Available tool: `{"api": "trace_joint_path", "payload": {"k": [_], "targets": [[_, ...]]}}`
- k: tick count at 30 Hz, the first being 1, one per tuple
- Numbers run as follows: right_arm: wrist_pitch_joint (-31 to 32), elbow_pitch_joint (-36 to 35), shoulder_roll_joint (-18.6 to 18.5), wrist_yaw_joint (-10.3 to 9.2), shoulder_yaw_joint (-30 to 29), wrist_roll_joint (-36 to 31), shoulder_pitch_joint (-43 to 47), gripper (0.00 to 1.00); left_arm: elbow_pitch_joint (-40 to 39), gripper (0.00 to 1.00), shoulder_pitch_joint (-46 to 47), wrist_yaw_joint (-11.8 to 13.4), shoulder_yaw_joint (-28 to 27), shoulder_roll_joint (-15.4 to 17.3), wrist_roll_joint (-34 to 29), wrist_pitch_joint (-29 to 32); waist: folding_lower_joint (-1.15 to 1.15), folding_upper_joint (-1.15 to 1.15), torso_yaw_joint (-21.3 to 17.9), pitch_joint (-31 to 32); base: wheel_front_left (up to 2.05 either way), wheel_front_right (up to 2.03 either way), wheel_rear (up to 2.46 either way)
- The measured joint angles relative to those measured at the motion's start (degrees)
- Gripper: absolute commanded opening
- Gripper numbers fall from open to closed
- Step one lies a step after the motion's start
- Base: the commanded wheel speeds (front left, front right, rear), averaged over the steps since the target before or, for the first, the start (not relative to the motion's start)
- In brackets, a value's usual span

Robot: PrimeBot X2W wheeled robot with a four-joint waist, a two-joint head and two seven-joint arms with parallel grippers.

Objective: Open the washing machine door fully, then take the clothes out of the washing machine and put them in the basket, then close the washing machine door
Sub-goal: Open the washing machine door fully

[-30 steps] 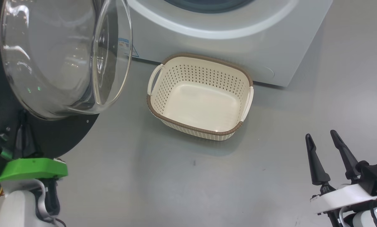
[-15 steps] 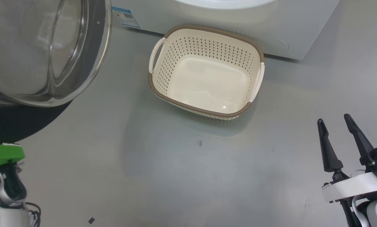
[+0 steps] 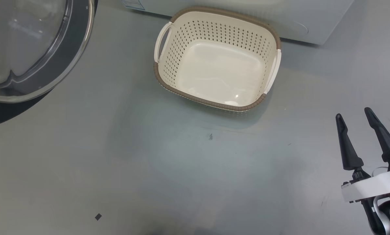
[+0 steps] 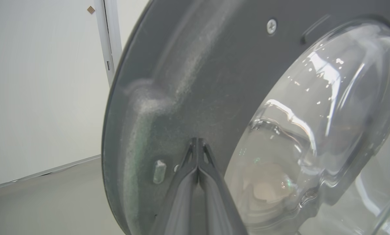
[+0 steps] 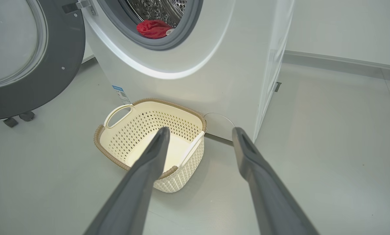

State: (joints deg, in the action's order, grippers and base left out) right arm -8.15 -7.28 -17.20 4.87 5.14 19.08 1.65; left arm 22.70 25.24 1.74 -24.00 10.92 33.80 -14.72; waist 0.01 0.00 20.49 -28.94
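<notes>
washing machine (image 5: 221,65): big white box standing on the floor (image 3: 181,169), heavy and rigid, likely stays put when reached into; drum mouth open

washing machine door (image 4: 181,81): swung wide out to the robot's left, inner grey face and glass bowl toward the left wrist view. Judged stiff and hinged, moving only on its arc; the glossy rim looks slippery and the glass is the fragile part, so push on the flat plastic ring, not the bowl

basket (image 3: 195,98): on the floor just in front of the machine, below the drum mouth, empty. Thin perforated plastic, judged light, could skid if knocked (loop handles are the take-hold points, but it needs no moving)

clothes (image 5: 153,28): a red bundle low in the drum, just behind the grey seal, with a bit of white at its edge. Soft, limp, probably light; will drape and may drag on the seal lip. Best pinch is a raised fold on top of the bundle, gripped deep so the fabric doesn't slip out

left end effector (image 4: 198,143): clenched, fingers pressed together, nothing between them, tips at the door's inner face beside the bowl; contact can't be told

right end effector (image 5: 200,130): released, fingers spread, carrying nothing, high over the floor, aimed toward the basket and well apart from it
</notes>
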Motion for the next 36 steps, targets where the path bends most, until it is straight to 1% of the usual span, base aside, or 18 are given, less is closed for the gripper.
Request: {"api": "trace_joint_path", "payload": {"k": [5, 16, 17, 23, 27, 29, 36], "targets": [[0.4, -0.5, -0.2, 0.0, -0.1, 0.0, 0.0, 1.0, 2.9, 0.0, 1.8, -0.5, -0.3, 1.3, 0.0, 0.0, 0.0, 0.0, 0.1, -0.7, 0.0, 0.0, 0.0], [0.8, -1.0, -0.3, 0.0, 0.0, 0.0, -0.2, 1.0, 7.0, 0.0, 4.2, -1.6, -0.4, 2.1, -0.7, 0.0, 0.0, 0.0, 0.1, -0.8, 0.0, 0.0, 0.0], [0.7, -0.8, -0.3, 0.0, 0.2, 0.0, -0.4, 1.0, 7.3, 0.0, 4.4, -2.0, -0.4, 2.0, -0.9, 0.0, 0.0, 0.0, 0.1, -0.6, 0.0, 0.0, 0.0], [-0.8, 0.8, 1.2, 0.01, 0.8, 0.1, -1.3, 1.0, 8.1, 0.0, 4.7, -3.7, 0.0, 1.2, -2.5, 0.0, 0.0, 0.0, -0.2, 1.4, 0.0, 0.0, 0.0], [-2.1, 2.5, 2.4, 0.02, 0.9, 0.8, -1.4, 1.0, 8.0, 0.0, 4.7, -5.1, 1.8, -0.1, -4.3, 0.0, -0.01, 0.0, -0.5, 3.2, 0.0, 0.0, 0.0], [-2.7, 3.5, 3.3, 0.02, 1.0, 1.9, -1.4, 1.0, 7.7, 0.0, 4.7, -5.3, 2.5, -1.0, -4.9, 0.0, 0.0, 0.0, -0.7, 4.4, 0.0, 0.0, 0.0], [-4.0, 6.6, 5.1, 0.11, 1.6, 2.6, -1.6, 1.0, 5.8, 0.0, 3.8, -6.9, 6.9, -2.1, -8.6, 0.0, 0.0, 0.0, -1.5, 8.9, 0.0, 0.0, 0.0]]}}
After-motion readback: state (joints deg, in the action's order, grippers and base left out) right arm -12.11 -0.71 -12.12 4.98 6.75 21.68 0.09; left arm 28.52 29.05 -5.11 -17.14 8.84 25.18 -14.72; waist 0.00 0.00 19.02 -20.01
